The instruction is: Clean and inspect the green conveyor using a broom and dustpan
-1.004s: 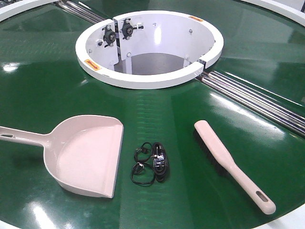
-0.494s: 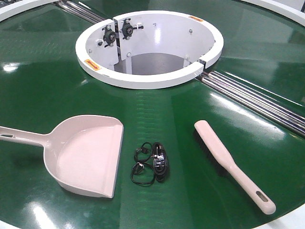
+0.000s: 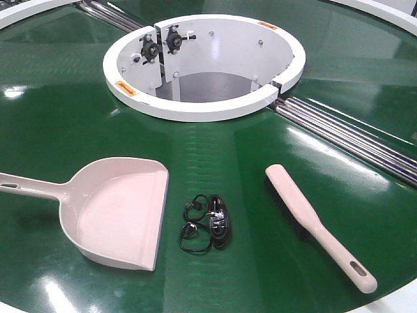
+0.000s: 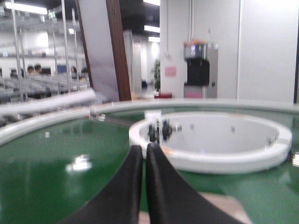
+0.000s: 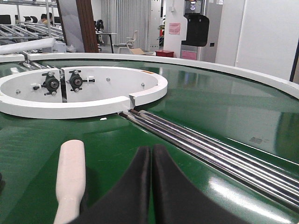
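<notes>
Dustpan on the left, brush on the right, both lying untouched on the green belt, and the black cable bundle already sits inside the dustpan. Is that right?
Not quite. The black cable bundle is not inside the dustpan. It lies on the green belt, between the dustpan's open edge and the brush, apart from both, as the front-facing view shows. The rest holds.

Here's the left gripper [image 4: 144,149], a touch blurred: two smooth, matte-black fingers [image 4: 122,189], broad at the bottom of the shot and sweeping up in a curve to narrow rounded tips, with just a thin seam showing between them. Over on the right gripper [image 5: 151,150] it's the same build and a sharper look, a pair of plain black fingers [image 5: 177,191] with that same flared, horn-like taper and a faint sheen along the edges.
</notes>
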Motion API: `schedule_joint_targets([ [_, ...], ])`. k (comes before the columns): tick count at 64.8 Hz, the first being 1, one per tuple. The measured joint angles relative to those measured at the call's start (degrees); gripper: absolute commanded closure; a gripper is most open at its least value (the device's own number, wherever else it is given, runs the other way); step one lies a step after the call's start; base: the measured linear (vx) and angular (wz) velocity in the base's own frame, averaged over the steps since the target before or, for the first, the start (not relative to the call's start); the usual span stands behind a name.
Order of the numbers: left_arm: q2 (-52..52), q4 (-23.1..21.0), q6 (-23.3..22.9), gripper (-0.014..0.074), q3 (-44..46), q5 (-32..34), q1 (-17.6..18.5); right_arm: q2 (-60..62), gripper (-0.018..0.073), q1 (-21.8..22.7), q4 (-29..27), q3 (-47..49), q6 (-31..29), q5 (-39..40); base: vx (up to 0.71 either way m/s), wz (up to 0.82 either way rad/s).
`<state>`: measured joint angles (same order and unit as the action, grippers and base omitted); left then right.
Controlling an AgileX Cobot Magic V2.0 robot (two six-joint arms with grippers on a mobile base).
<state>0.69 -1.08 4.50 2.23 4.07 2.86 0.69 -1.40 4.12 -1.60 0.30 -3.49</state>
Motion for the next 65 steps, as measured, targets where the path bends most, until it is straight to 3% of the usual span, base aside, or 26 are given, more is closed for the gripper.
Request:
schedule_joint_targets([
  [9, -2.72, 0.0, 0.0, 0.0603, 9.61, -4.07, 0.0, 0.0, 0.0568, 0.0, 0.0, 0.0, 0.0, 0.0, 0.0, 0.0],
  [24, -18.19, 0.0, 0.0, 0.0603, 23.67, -22.69, 0.0, 0.0, 0.0568, 0.0, 0.0, 0.0, 0.0, 0.0, 0.0, 0.0],
  [38, -32.3, -0.73, 0.0, 0.0603, 26.11, -32.38, 0.0, 0.0, 0.0568, 0.0, 0.0, 0.0, 0.0, 0.0, 0.0, 0.0],
  [56, -42.97, -2.37, -0.91, 0.0584, 26.11, -34.0, 0.0, 0.0, 0.0568, 0.0, 0.0, 0.0, 0.0, 0.0, 0.0, 0.0],
  [65, -45.33, -2.48, -1.3, 0.0505, 26.11, -34.0, 0.0, 0.0, 0.0568, 0.0, 0.0, 0.0, 0.0, 0.0, 0.0, 0.0],
])
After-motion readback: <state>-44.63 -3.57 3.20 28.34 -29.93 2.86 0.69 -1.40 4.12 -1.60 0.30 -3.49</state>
